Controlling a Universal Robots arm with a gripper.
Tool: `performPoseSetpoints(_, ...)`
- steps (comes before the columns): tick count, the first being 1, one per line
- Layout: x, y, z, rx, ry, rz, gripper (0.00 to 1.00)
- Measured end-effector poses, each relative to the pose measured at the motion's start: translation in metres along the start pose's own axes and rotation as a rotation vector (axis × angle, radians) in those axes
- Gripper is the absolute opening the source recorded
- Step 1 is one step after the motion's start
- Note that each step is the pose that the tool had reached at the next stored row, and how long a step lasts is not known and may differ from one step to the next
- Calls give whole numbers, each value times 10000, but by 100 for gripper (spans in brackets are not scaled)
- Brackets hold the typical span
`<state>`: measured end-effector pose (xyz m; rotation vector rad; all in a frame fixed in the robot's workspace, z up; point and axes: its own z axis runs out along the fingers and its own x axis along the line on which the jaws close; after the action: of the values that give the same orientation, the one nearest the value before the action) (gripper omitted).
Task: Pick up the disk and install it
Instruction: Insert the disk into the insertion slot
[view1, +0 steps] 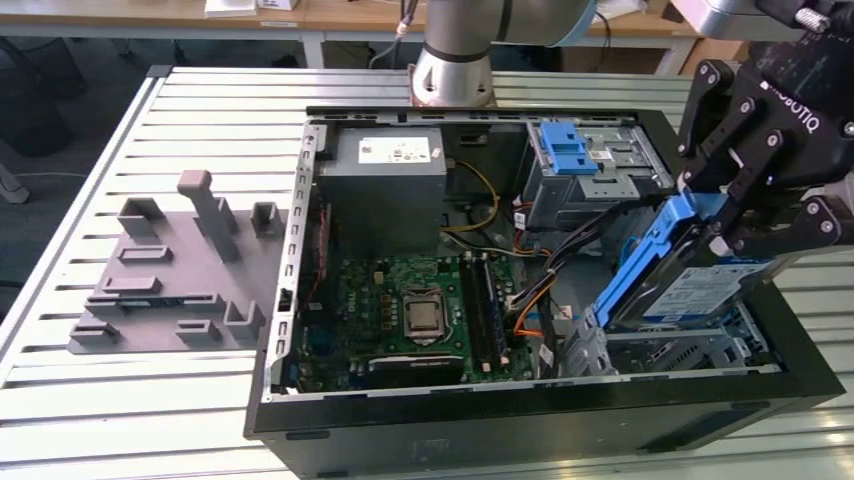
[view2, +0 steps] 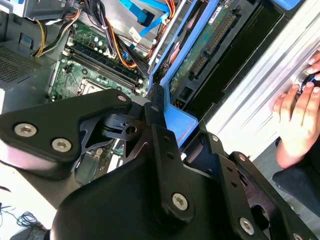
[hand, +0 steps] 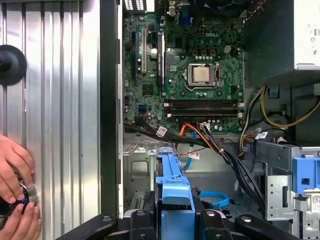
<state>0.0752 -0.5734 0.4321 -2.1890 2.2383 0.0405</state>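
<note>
While a grey moulded fixture (view1: 174, 275) lies near the bench's (view1: 80, 420) edge at the exterior view's left, the open computer case (view1: 534, 415) sits mid-bench, its motherboard (view1: 414, 305) exposed. At the case's end on the exterior view's right, the gripper (view1: 727, 225) has its fingers clamped on the disk (view1: 687, 290), which is tilted above the drive cage (view1: 667, 350). A person's hand (hand: 15, 170) rests on the bench beside the case.

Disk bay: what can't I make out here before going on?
- Exterior view: drive cage slot under the disk, hidden by the disk and end effector.
- First wrist view: most of the disk, behind the end effector.
- Second wrist view: round object under the person's hand, covered by fingers.
</note>
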Motion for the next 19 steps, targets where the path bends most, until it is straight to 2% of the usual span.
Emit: performPoseSetpoints(19,4,-2,154,1,0,0,36)
